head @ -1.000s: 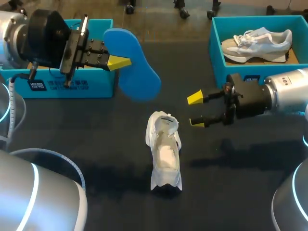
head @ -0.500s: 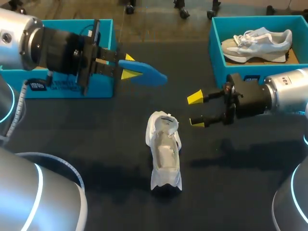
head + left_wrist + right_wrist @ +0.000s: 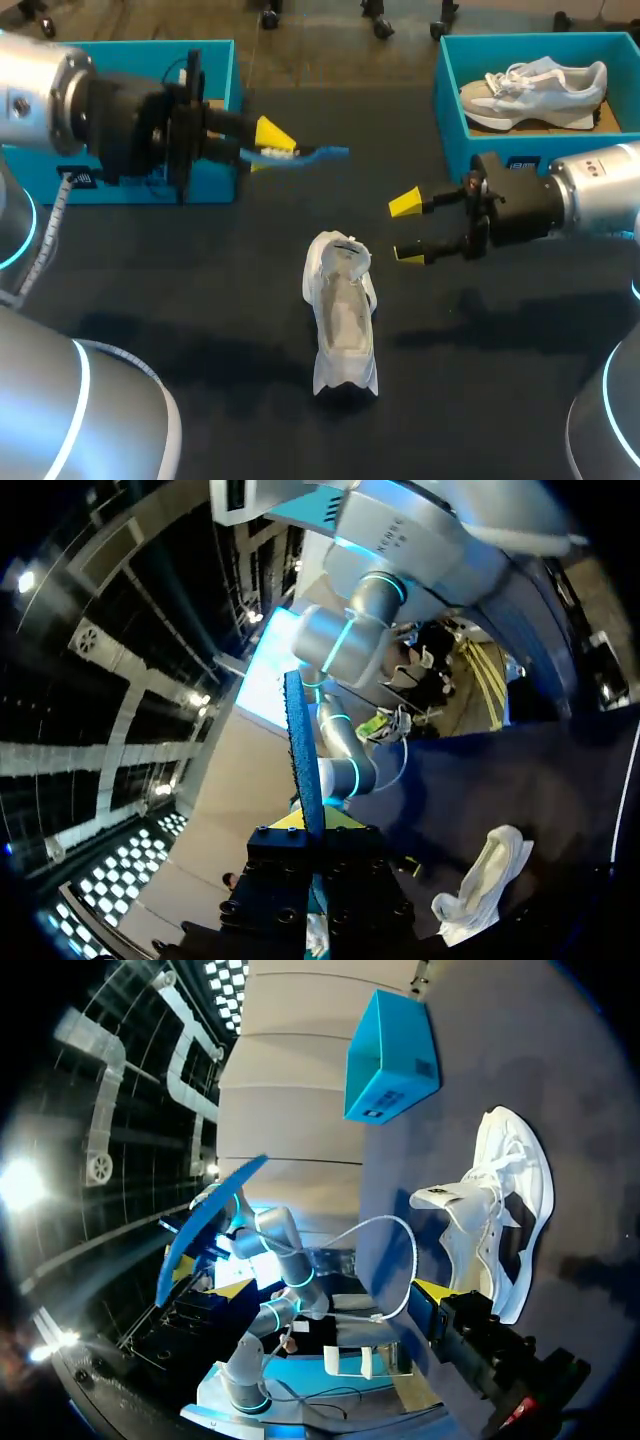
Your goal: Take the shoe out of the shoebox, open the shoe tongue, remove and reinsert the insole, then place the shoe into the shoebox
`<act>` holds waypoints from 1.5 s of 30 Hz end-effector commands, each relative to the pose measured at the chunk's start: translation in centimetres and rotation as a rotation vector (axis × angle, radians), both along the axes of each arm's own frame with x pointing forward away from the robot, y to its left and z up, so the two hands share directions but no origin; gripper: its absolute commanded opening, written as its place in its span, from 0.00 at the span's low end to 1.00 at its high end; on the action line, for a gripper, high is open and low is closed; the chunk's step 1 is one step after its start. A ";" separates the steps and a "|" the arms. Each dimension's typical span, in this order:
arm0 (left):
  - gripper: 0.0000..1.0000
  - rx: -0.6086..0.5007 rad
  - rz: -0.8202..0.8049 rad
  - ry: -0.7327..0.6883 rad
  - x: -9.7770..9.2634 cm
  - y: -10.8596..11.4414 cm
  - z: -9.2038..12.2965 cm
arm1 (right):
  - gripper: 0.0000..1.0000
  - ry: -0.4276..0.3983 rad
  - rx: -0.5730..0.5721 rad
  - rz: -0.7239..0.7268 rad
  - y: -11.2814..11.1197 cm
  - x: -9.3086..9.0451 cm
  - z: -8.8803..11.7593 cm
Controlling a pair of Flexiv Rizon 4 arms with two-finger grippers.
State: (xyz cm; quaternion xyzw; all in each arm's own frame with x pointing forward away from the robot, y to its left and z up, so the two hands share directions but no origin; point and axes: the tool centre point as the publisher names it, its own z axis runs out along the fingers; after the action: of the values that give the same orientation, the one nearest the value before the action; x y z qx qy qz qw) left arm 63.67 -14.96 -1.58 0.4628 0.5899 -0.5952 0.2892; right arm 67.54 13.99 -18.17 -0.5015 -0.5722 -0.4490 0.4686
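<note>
Item, insole: blue, pinched at one end between the left fingers, which were closed on it from both sides. It was held above the desk, to the right of the left box, and showed edge-on in the head view with its long axis pointing across toward my right. Item, shoe: white, on the desk at the middle with its mouth up and tongue pulled open, and its long axis ran away from me, roughly crosswise to the insole. From the left fingers it lay nearer me and to the right, well apart. Item, right fingers: spread wide and holding nothing, just beside the shoe's far end, the nearer of the two arms. Item, right box: it held a second shoe. I judged reinsertion would call for swinging the insole into line with the shoe. Against one second before, the left wrist had rolled, so the insole went from broad face up to edge-on. The right arm and the shoe were unchanged.
</note>
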 end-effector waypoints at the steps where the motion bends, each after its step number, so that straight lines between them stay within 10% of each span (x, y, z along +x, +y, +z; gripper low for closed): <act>1: 0.00 -0.078 0.091 -0.408 -1.8 0.5 -1.9 | 1.00 0.000 -0.001 -0.001 0.1 0.0 -0.1; 31: 0.00 -0.149 0.116 -0.514 0.9 0.7 -6.1 | 1.00 0.000 -0.001 -0.001 0.1 0.0 -0.1; 45: 0.00 -0.120 0.200 -0.681 3.6 -1.1 -11.9 | 1.00 0.000 -0.001 -0.001 0.1 0.0 -0.1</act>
State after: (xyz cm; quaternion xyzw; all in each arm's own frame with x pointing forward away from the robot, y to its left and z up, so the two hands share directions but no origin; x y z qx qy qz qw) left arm 66.83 -15.10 -12.87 0.5562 0.4728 -0.4144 0.5435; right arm 67.62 13.99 -18.16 -0.5014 -0.5723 -0.4483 0.4692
